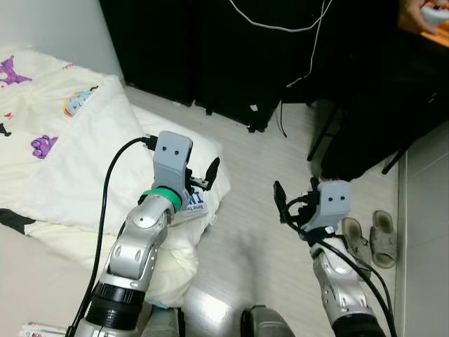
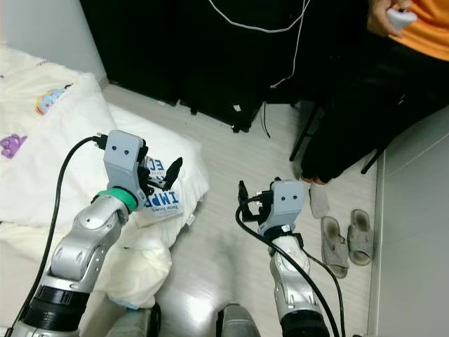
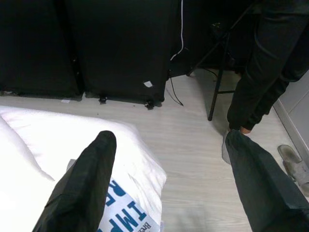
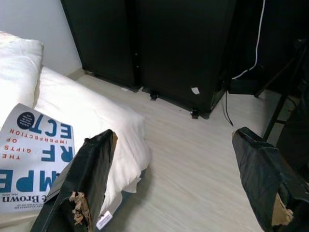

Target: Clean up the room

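A white book with blue lettering (image 2: pixel 163 200) lies flat on the white pillow (image 1: pixel 91 154), near the pillow's corner by the floor; the right wrist view shows the book's cover (image 4: pixel 34 154). My left gripper (image 2: pixel 160 175) hovers well above the book, open, with nothing between its fingers (image 3: pixel 82 188). My right gripper (image 1: pixel 295 200) is held over the bare wooden floor (image 1: pixel 245 161) to the right of the pillow, open and empty as well. Its fingers (image 4: pixel 87 174) point toward the pillow's edge and the black cabinet.
Cream bedding with cartoon prints (image 1: pixel 35 91) spreads to the left. A black cabinet (image 1: pixel 210 49) with a white cable (image 1: pixel 280 28) stands ahead. A person in black trousers (image 2: pixel 365 105) sits on a chair at the right, with a pair of slippers (image 1: pixel 370 237) on the floor beside them.
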Robot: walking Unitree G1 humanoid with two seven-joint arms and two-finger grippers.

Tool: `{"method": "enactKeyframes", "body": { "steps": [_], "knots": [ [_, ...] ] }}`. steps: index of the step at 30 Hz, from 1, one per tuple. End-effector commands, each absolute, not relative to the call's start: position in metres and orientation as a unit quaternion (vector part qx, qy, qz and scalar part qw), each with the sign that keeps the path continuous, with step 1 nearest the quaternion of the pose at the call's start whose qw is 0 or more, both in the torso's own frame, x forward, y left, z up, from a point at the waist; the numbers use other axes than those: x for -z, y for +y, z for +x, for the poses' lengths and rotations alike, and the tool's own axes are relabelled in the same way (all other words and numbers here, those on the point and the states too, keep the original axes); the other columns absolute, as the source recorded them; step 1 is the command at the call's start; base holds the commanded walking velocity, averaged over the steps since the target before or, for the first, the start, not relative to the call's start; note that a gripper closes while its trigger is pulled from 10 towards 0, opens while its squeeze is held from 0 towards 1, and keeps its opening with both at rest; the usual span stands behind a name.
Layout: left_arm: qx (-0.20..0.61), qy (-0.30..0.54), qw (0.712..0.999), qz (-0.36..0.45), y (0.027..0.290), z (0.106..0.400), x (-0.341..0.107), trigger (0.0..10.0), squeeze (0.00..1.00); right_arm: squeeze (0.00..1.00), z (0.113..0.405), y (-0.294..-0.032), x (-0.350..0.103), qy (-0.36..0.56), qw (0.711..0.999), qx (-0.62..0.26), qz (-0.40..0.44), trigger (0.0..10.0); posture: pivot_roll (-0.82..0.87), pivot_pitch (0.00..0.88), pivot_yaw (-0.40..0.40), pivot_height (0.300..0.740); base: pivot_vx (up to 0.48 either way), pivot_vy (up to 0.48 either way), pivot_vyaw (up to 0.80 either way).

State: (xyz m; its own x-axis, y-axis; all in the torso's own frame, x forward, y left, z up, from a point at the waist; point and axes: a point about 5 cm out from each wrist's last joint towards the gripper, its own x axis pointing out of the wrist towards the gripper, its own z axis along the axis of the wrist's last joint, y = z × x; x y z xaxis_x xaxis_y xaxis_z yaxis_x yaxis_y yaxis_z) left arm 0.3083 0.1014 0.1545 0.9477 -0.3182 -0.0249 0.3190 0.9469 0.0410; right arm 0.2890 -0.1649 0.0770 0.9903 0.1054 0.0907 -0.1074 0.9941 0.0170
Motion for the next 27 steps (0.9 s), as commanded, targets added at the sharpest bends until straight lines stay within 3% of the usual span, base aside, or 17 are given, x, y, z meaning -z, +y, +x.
{"method": "enactKeyframes", "body": {
  "steps": [1,27],
  "knots": [
    [0.16,0.022,0.986,0.03,0.102,0.308,-0.146,10.0,0.0,0.0,0.285,-0.167,-0.067,-0.023,0.999,-0.043,0.018,10.0,0.03,0.061,-0.023,0.724,0.0,0.0,0.0],
    [0.156,0.023,0.986,0.05,0.103,0.306,-0.136,10.0,0.0,0.0,0.291,-0.155,-0.058,-0.007,0.998,-0.049,0.04,10.0,0.06,0.02,-0.013,0.724,-0.377,0.0,0.0]
  ]
}}
